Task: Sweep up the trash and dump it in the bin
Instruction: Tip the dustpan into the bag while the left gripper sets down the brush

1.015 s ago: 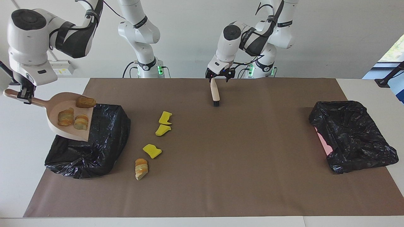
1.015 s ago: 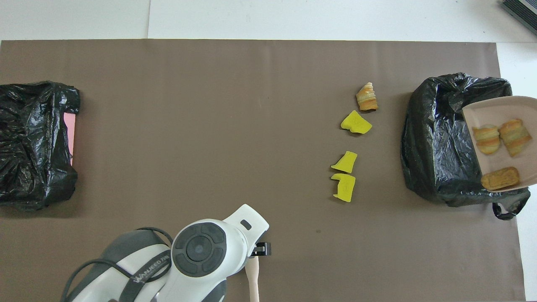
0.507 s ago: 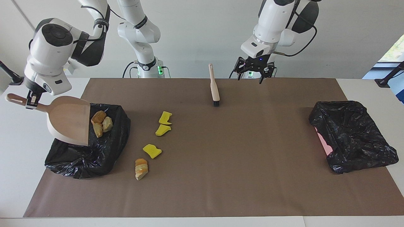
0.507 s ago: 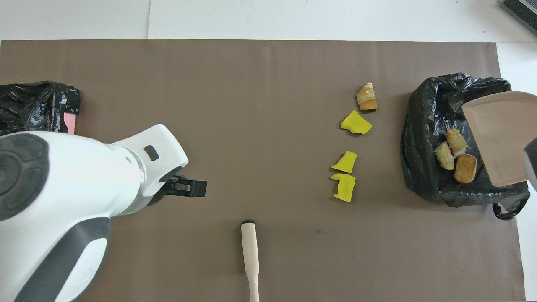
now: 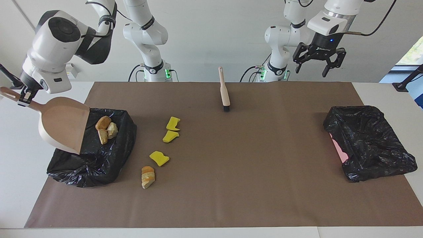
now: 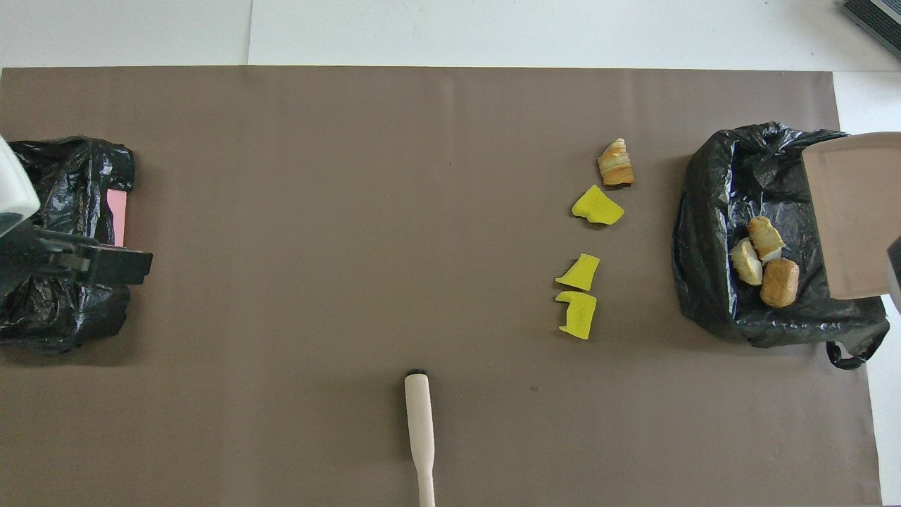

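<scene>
our right jaws [image 5: 23, 98] are clenched on the handle of the dustpan [image 5: 62, 127], holding it tipped over the bin [image 5: 96, 158] at the right arm's end of the worktop [image 5: 231, 198], its flat lip angled down over the bin's black liner and its handle running up and away toward the worktop's edge. our left jaws [image 5: 319, 64] hang released and empty, high over the left arm's end, waiting above the second bin [image 5: 370, 142] there.

we judge the task a little under half done. three tan bread pieces [image 5: 105, 128] lie inside the bin next to the pan's lip, and the pan itself looks empty. four scraps remain on the brown mat: three yellow chunks [image 5: 172, 129] in a loose row beside the bin, toward the middle of the worktop, and a fourth bread piece [image 5: 147, 177] at the end of that row farther from us.

the brush [image 5: 224, 91] lies on the mat untouched by either arm, nearer to us than the scraps and about midway between the two ends. its long axis runs straight away from us, dark bristle head pointing away and the pale handle tip toward our bases. we expect that it must be picked up again, and the pan set down beside the scraps, before the rest can be swept in and dumped.
</scene>
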Controlling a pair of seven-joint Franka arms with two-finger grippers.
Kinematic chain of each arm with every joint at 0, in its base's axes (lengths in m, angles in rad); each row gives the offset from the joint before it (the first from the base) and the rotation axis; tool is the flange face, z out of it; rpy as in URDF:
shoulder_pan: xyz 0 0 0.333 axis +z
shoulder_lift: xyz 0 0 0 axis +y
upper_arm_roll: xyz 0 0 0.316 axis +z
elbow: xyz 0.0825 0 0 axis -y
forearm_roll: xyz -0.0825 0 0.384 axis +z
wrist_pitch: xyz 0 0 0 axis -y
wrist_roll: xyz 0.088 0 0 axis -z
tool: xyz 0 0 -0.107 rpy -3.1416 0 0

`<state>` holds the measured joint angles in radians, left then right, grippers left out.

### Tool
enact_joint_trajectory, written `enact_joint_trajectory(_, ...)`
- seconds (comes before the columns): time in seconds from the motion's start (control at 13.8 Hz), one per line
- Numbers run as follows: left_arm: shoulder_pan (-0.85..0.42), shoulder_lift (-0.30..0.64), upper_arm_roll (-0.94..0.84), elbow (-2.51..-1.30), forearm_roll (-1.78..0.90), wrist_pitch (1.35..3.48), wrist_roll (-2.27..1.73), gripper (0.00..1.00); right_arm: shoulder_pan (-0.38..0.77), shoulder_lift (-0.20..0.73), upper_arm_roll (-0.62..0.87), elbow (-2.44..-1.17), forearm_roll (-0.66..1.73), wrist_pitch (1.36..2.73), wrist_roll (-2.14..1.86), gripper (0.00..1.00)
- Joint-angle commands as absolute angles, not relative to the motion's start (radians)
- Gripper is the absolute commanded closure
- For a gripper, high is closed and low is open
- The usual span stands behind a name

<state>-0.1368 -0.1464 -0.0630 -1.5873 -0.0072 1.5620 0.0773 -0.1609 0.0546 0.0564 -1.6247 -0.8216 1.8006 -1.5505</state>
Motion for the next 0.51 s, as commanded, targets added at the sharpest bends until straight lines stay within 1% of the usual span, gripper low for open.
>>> enact_joint_trajectory(0.0, -0.071, -0.055, -0.072, -1.438, 0.012, 1.480, 0.140, 0.00, -0.156, 0.041, 0.097, -1.563, -0.715, 1.709, -1.395, 1.00)
enact_joint_trajectory(0.07, -0.054, -0.031, -0.074, -1.416, 0.005, 1.468, 0.140, 0.00, -0.156, 0.041, 0.103, -1.563, -0.662, 1.710, -1.326, 1.00)
enact_joint_trajectory(0.22, -0.049, -0.020, -0.074, -1.405, -0.011, 1.451, 0.141, 0.00, -0.155, 0.035, 0.126, -1.568, -0.557, 1.688, -1.197, 1.00)
enact_joint_trajectory(0.43, -0.031, 0.003, -0.074, -1.368, -0.009, 1.413, 0.141, 0.00, -0.124, 0.022, 0.213, -1.572, -0.462, 1.623, -0.885, 1.00)
